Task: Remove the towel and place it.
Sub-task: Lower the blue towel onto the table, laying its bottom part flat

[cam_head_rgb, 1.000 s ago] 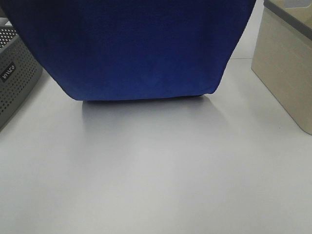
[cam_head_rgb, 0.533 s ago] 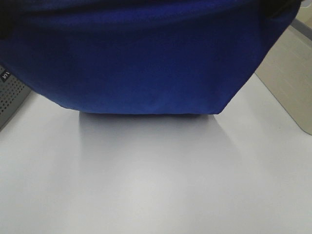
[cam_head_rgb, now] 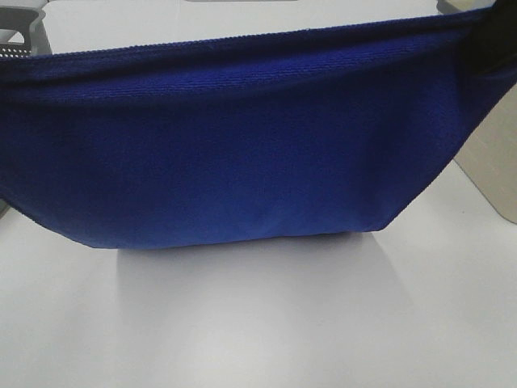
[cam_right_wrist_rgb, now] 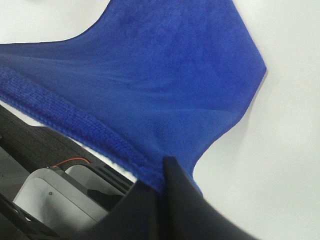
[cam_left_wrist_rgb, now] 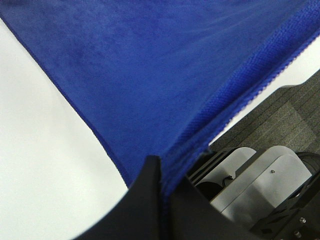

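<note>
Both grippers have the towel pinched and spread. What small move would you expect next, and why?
Probably lower both arms together toward the table, keeping the spread. The left gripper and right gripper are each shut on a top corner of the towel, which hangs taut between them, its lower edge over bare table, so it looks ready to lay flat.

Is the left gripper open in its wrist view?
No, the left gripper is pinched shut on the towel at its hemmed edge.
</note>
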### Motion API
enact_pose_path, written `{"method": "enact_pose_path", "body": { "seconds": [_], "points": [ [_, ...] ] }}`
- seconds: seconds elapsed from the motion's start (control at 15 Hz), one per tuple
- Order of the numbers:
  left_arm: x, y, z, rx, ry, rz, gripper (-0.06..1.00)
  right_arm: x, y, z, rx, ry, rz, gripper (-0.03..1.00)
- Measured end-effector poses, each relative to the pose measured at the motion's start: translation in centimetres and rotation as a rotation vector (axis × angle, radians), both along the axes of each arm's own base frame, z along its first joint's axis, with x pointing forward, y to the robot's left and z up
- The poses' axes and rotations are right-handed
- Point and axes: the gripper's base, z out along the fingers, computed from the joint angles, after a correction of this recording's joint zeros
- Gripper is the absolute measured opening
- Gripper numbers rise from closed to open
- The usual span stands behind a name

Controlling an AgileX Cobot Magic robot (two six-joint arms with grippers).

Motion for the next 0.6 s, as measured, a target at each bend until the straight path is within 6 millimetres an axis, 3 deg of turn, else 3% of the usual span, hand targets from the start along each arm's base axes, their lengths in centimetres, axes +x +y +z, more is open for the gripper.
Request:
{"method": "enact_pose_path", "body": {
  "seconds": [0.27,0.6],
  "points": [
    [0.0,0.0,0.0,0.016,-0.017,-0.027,0.0,0.0,0.0,0.1,0.0,-0.002,0.002,0.02],
    [0.8,0.6,2.5,0.059,-0.183,0.005,0.0,0.3,0.1,3.0,0.041,-0.153,0.021,0.02]
  ]
}}
